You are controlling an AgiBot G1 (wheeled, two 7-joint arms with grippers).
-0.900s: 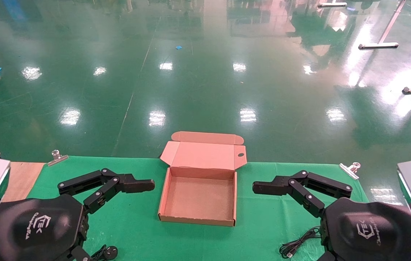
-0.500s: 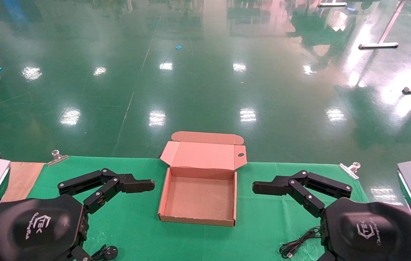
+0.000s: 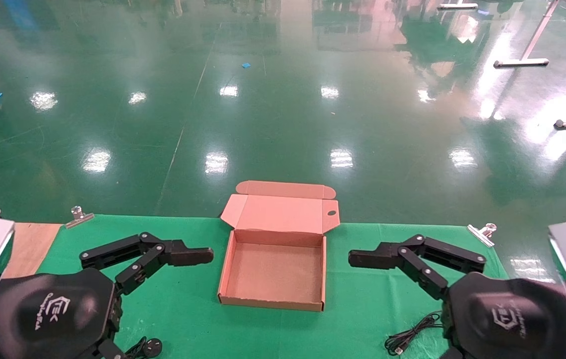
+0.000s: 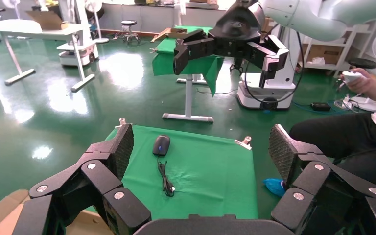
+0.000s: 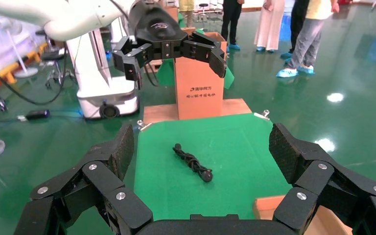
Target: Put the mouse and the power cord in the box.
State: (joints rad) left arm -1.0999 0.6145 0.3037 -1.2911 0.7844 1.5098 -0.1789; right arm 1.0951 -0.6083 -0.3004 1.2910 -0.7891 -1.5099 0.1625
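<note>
The tan box [image 3: 237, 259] lies open at the middle of the green table, lid folded back, nothing inside. My left gripper [image 4: 200, 147] hovers open left of the box, one finger [image 3: 183, 255] reaching toward it. My right gripper [image 5: 201, 147] hovers open on the box's right, finger [image 3: 372, 258] pointing at it. The black mouse [image 4: 161, 145] rests on the right part of the table with its thin cable [image 3: 407, 339] trailing; the head view hides the mouse behind my right wrist. The bundled power cord [image 5: 192, 164] lies on the left part, its round plug [image 3: 152, 346] well in from the front edge.
Metal clips [image 3: 79, 217] [image 3: 482, 233] pin the green cloth at the far corners. A bare wooden strip [image 3: 28, 247] shows at the table's left end. An upright cardboard carton [image 5: 199, 88] stands beyond that end. People stand on the floor farther off.
The right wrist has turned very slightly. The box, mouse and power cord lie where they were.
</note>
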